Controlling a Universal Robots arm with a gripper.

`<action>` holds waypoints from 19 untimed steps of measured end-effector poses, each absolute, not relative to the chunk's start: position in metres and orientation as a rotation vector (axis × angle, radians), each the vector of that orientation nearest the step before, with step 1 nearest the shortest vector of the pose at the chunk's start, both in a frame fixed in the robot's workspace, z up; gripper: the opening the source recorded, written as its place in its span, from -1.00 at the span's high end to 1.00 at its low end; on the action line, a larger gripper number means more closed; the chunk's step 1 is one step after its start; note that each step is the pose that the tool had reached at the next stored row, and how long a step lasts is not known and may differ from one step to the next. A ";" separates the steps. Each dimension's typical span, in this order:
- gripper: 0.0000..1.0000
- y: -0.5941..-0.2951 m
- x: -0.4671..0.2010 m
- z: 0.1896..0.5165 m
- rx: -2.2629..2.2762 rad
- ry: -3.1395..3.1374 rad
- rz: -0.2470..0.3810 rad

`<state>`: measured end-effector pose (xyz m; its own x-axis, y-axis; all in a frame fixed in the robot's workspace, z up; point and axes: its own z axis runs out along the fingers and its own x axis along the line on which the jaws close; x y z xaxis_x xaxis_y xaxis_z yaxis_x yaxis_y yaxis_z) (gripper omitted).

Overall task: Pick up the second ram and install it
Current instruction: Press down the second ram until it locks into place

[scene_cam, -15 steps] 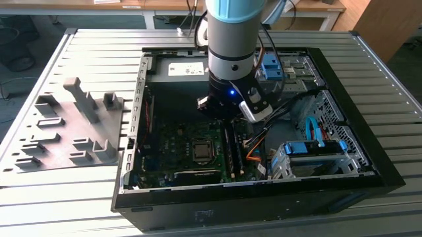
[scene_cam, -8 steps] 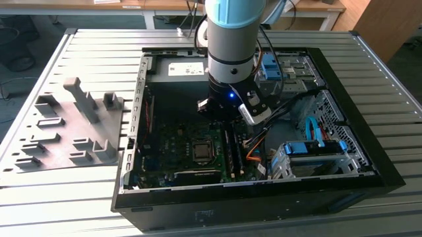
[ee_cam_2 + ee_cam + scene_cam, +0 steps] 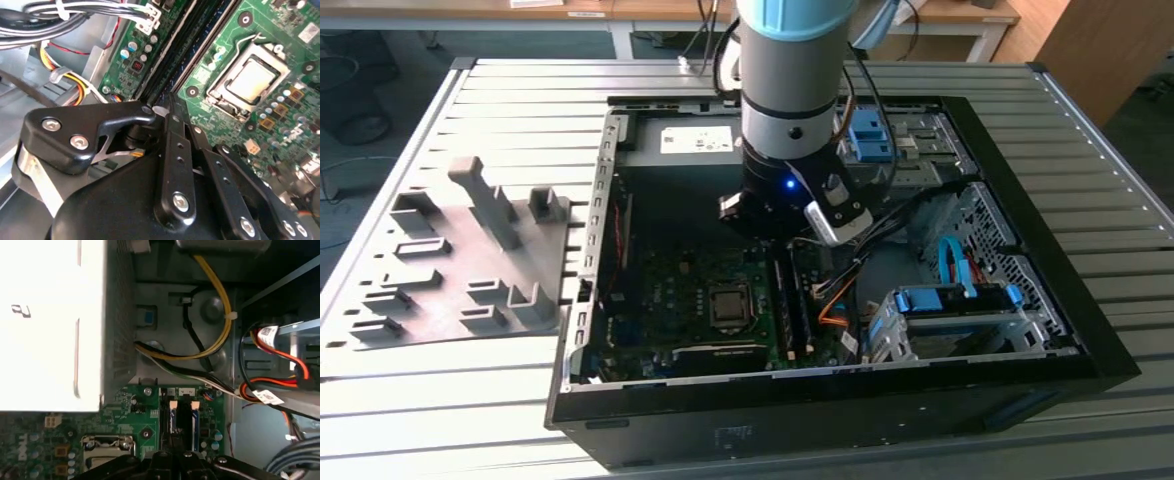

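Note:
My gripper is down inside the open computer case, at the far end of the black memory slots beside the processor socket. In both wrist views its black fingers are drawn together, the tips against the end of one slot. The second ram shows as a thin dark blue edge standing in that slot, running away from the gripper along the rail. The tips do not pinch the stick; whether they rest on its edge is hidden.
A grey moulded tray lies on the slatted table at the exterior view's left. Inside the case, bundled cables and orange-red leads run close to the slots. A blue drive cage stands at the exterior view's right.

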<state>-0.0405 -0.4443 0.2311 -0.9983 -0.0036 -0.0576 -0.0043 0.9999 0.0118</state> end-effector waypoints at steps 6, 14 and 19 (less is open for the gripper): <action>0.80 -0.461 -0.040 0.231 -0.006 3.084 0.015; 0.80 -0.488 -0.040 0.229 -0.007 3.084 -0.018; 0.80 -0.494 -0.037 0.228 -0.009 3.087 -0.073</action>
<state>-0.0375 -0.4938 0.2285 -0.9985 -0.0070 -0.0540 -0.0045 0.9989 -0.0472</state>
